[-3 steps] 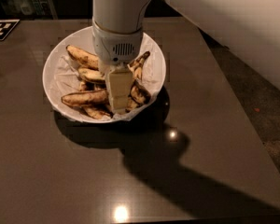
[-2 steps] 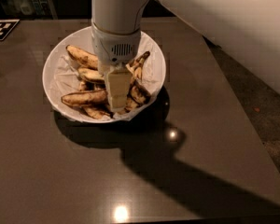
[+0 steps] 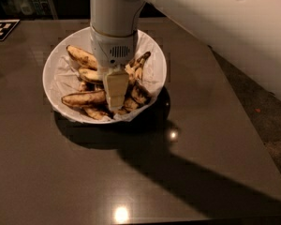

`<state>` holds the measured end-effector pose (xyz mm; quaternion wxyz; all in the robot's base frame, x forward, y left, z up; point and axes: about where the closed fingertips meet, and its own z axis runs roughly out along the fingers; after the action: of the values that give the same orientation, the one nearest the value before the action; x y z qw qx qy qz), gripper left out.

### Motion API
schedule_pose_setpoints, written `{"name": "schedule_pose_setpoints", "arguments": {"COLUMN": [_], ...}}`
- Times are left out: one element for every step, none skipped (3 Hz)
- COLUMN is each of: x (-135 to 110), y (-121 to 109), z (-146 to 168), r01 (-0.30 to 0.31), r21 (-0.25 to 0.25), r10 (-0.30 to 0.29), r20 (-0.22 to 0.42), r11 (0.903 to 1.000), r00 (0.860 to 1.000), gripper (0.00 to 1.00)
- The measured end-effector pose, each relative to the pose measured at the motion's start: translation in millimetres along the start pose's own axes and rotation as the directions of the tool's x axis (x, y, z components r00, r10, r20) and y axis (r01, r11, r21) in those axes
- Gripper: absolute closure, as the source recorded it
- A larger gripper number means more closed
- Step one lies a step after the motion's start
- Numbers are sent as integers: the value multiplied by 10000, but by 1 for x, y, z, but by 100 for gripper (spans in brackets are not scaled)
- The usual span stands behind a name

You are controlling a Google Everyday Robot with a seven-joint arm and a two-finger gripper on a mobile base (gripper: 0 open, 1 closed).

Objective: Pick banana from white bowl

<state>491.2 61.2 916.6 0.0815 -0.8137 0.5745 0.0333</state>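
Gripper [image 3: 115, 102] points down into white bowl [image 3: 155, 55].

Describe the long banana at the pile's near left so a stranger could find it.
A white bowl of spotted bananas stands on the dark table, the gripper pointing down into its middle. The banana lies crosswise just left of the gripper, toward the front rim. It is the longest showing; its neighbours are stubbier.

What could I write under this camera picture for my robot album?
Robot claw low over the spotty bananas in a white bowl on a dark table.
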Motion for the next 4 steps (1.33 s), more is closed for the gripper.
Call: {"name": "schedule_pose_setpoints", "arguments": {"x": [-1,-1,-2,-2], "y": [-1,-1,-1,-1], "z": [9,13,19,19], "r01": [42,46,166,169], "r21": [-205,-312,-271,-270], "r10": [-42,-45,-170,-173], "r20": [16,28,-169,-175], "r11": [9998,9995,9995,9995], "r00": [10000,10000,9997,9997], "gripper": [41,41,59,84]}}
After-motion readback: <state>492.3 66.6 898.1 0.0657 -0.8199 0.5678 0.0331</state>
